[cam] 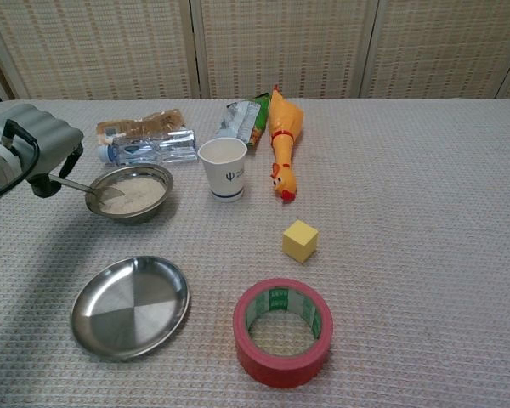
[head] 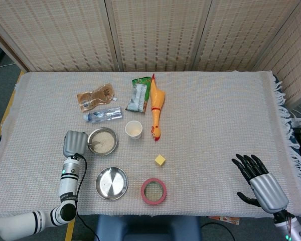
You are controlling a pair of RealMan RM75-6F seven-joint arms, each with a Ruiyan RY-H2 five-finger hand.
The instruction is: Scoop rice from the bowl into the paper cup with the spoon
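The left hand (cam: 36, 151) gripped the spoon (cam: 89, 189) just left of the bowl (cam: 157, 196), the spoon's tip lying on the rice (cam: 138, 196); the paper cup (cam: 223, 168) stood upright just right of the bowl, beside a rubber chicken (cam: 282, 140); the right hand (head: 260, 182) hung well apart near the table's right edge, fingers spread, holding nothing.

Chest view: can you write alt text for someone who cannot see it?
At the far left, the left hand holds a spoon with its tip in a steel bowl of rice. A paper cup stands just right of the bowl, beside a rubber chicken. Nearer the camera lie an empty steel plate, a yellow cube and a red tape roll.
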